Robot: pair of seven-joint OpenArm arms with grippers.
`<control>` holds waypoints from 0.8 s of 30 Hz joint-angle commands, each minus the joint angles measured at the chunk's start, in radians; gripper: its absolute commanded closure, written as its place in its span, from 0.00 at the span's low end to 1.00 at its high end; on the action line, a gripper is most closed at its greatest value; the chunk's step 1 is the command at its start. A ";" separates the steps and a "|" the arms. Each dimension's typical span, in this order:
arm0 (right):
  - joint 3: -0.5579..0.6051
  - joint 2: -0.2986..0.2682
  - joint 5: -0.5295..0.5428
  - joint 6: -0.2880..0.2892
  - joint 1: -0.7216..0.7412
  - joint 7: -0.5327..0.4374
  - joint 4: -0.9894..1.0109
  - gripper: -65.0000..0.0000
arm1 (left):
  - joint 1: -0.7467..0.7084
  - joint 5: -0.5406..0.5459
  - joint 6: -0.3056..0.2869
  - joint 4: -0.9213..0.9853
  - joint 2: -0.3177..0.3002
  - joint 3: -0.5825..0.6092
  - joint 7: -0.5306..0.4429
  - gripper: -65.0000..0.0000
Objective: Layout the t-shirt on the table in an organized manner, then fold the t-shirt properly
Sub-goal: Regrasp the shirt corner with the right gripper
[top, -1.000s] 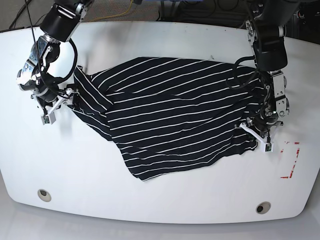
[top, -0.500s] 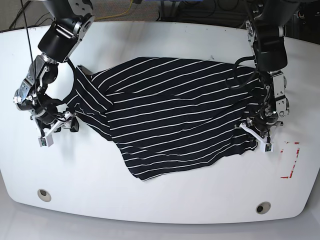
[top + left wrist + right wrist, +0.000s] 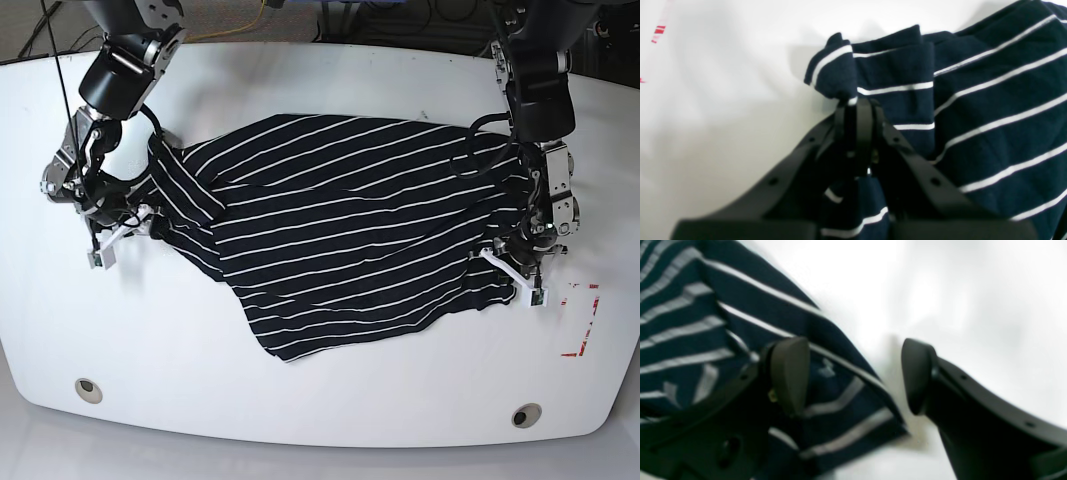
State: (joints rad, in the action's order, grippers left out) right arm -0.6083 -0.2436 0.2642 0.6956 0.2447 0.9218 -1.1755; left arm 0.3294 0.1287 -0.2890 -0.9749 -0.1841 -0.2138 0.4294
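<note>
The black t-shirt [image 3: 340,235] with thin white stripes lies rumpled across the middle of the white table [image 3: 330,400]. At its right hem my left gripper [image 3: 515,268] is shut on a bunched fold; the wrist view shows the jaws [image 3: 857,106] pinched together on the t-shirt [image 3: 990,110]. At the left sleeve my right gripper [image 3: 125,232] stands open. In its wrist view the right gripper [image 3: 853,376] has one finger [image 3: 790,373] over the t-shirt [image 3: 750,323] and the other finger [image 3: 917,373] over bare table [image 3: 973,290], straddling the fabric's edge.
A red-marked rectangle [image 3: 582,320] lies right of the left gripper, its marks [image 3: 658,31] showing in the wrist view. Two round grommets [image 3: 88,389] [image 3: 526,414] sit near the front edge. Cables hang beyond the far edge.
My right gripper swung out left and forward, then came back in against the t-shirt's left sleeve, staying open. The left gripper kept its hold and did not move.
</note>
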 commanded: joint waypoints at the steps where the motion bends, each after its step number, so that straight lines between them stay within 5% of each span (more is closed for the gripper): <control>1: -0.002 -0.023 0.019 0.003 0.008 -0.023 -0.016 0.36 | 0.027 0.004 -0.002 -0.022 -0.012 0.000 -0.017 0.96; 24: 0.001 0.014 0.017 0.003 -0.081 -0.065 -0.016 0.36 | 0.029 0.004 -0.002 -0.022 -0.012 0.000 -0.017 0.96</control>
State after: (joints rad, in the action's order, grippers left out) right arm -0.6106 -0.2321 0.2989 0.6994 0.1604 0.8196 -1.1893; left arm 0.3302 0.1276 -0.2890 -0.9752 -0.1864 -0.2138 0.4294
